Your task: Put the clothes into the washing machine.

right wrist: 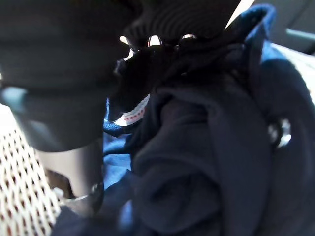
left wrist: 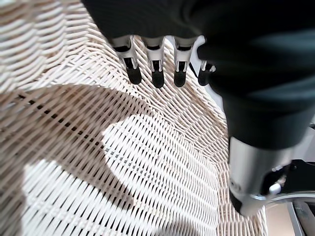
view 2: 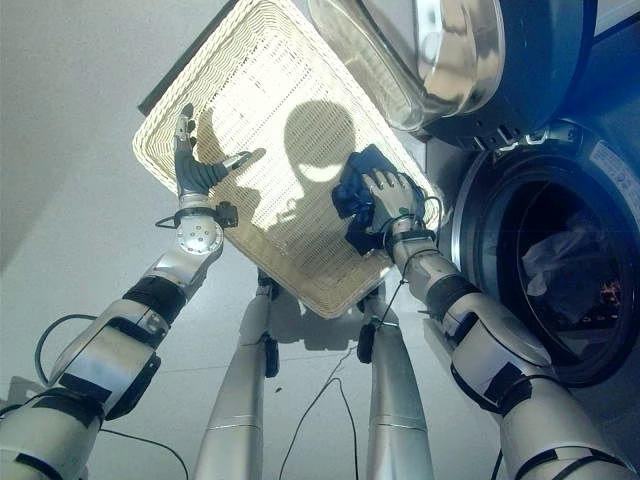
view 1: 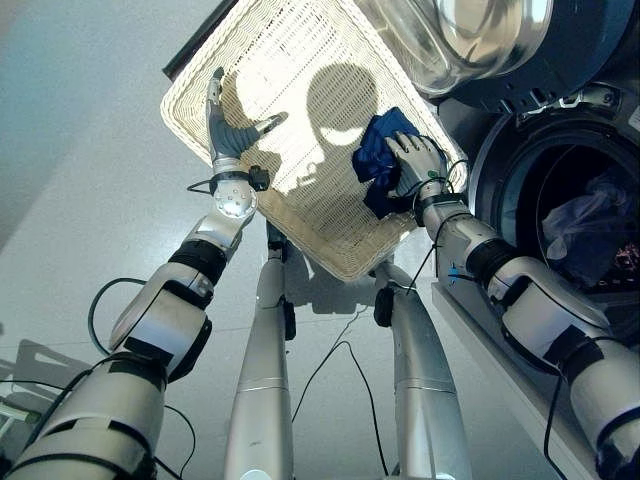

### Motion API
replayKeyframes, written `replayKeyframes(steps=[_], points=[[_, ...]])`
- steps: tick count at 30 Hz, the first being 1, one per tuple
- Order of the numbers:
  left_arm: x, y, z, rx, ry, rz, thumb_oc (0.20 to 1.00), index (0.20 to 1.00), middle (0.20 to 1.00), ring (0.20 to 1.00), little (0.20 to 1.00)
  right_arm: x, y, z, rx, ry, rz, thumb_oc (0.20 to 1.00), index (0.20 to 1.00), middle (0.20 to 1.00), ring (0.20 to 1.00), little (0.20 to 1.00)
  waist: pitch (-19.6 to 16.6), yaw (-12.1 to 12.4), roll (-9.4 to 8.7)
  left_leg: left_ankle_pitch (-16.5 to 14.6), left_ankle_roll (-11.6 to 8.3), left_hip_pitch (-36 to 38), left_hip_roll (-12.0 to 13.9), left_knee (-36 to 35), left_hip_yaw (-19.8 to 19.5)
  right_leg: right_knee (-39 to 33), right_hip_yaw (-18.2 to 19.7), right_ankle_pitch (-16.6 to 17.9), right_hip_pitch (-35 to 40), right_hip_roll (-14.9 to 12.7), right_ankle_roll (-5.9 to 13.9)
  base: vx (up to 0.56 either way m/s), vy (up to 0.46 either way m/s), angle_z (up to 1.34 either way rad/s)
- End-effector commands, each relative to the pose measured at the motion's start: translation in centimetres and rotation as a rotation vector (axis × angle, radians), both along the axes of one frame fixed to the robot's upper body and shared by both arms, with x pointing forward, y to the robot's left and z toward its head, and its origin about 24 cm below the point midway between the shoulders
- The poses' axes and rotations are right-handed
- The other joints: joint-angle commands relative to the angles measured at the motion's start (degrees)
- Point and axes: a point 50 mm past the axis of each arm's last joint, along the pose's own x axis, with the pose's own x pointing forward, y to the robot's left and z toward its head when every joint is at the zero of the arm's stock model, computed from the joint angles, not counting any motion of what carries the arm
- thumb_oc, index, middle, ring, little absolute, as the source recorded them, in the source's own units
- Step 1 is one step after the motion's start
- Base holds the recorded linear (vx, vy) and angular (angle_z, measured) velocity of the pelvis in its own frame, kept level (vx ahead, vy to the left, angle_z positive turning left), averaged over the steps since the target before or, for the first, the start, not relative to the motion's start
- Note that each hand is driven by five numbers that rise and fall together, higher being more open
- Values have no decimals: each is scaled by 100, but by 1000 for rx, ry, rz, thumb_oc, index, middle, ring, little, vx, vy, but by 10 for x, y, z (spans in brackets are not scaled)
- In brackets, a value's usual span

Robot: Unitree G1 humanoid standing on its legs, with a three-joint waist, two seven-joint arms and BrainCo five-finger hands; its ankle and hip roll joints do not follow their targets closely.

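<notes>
No text, label, number or sign can be read anywhere here. The washing machine (view 2: 560, 250) carries a pale sticker on its front, up and to the right of the right hand's fingers (view 2: 380, 195), but its print is too small to make out. A white tag with red marks shows in the dark blue clothes (right wrist: 197, 162) just beside those fingers; nothing on it is legible.

Right robot hand (view 1: 418, 158) on blue garment (view 1: 377, 155)
</notes>
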Motion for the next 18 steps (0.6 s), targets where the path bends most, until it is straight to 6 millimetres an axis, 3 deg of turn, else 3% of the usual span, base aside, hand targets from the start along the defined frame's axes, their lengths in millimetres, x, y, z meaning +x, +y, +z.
replayKeyframes(steps=[1, 6, 7, 8, 18], points=[[-1, -9, 19, -61, -96, -32, 1000, 1000, 1000, 1000, 1000, 1, -42, -12, -221, 115, -222, 1000, 1000, 1000, 1000, 1000, -125, -74, 273, -567, 17, -245, -286, 673, 314, -1531, -169, 1121, 354, 231, 598, 0, 0, 0], [-2, -9, 21, -63, -110, -37, 1000, 1000, 1000, 1000, 1000, 0, -51, -19, -333, 181, -278, 1000, 1000, 1000, 1000, 1000, -125, -69, 274, -528, 18, -237, -280, 612, 303, -1575, -164, 1169, 352, 237, 592, 0, 0, 0], [-2, -9, 21, -64, -111, -37, 1000, 1000, 1000, 1000, 1000, 0, -51, -20, -344, 186, -280, 696, 696, 696, 696, 696, -125, -69, 273, -527, 18, -238, -277, 612, 303, -1568, -162, 1168, 348, 239, 592, 0, 0, 0], [-3, -9, 21, -66, -112, -38, 1000, 1000, 1000, 1000, 1000, 0, -52, -22, -352, 188, -277, 200, 200, 200, 200, 200, -125, -68, 270, -525, 20, -238, -273, 616, 305, -1554, -164, 1167, 345, 242, 591, 0, 0, 0], [-4, -6, 22, -76, -120, -30, 1000, 1000, 1000, 1000, 1000, -4, -60, -32, -404, 227, -298, 200, 200, 200, 200, 200, -125, -95, 214, -515, 16, -253, -251, 648, 298, -1541, -130, 1169, 342, 263, 578, 0, 0, 0]])
